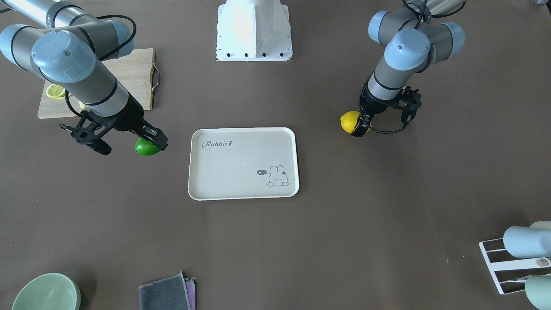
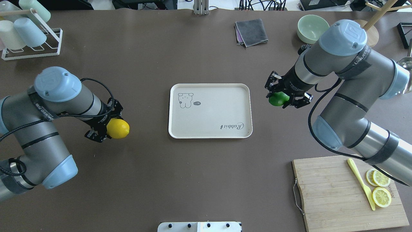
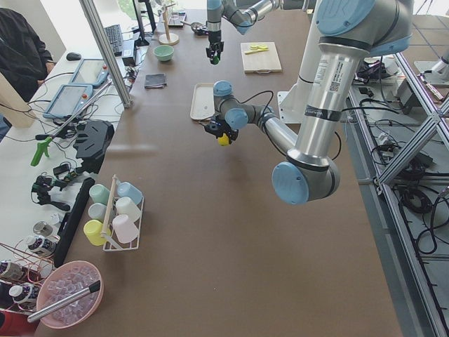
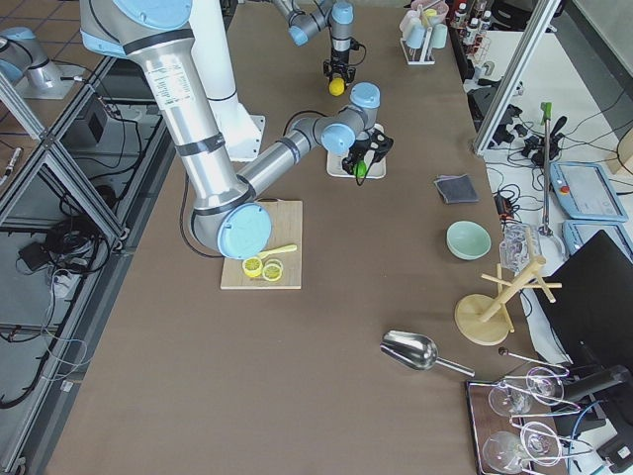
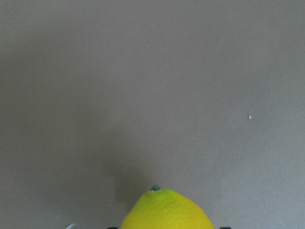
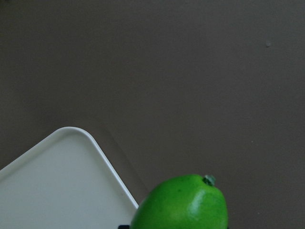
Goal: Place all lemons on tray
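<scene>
At the near right of the bench (image 2: 193, 180) you are seeing a wooden cutting board (image 2: 325, 190) lying flat, its metal handle (image 2: 296, 197) facing left. Lemon slices (image 2: 381, 196) are sitting on its right part, and a yellow knife (image 2: 361, 183) is lying just left of them. At the far right, a pale green bowl (image 2: 313, 28) is standing open side up. Left of it, a folded grey cloth (image 2: 252, 30) is lying over a purple one (image 1: 192, 295). In the far left corner, a white wire rack (image 2: 32, 55) is holding pastel cups (image 2: 28, 27). A wooden stand (image 4: 499, 297) is standing right of the bowl, and a metal scoop (image 4: 415, 349) is lying near it.
</scene>
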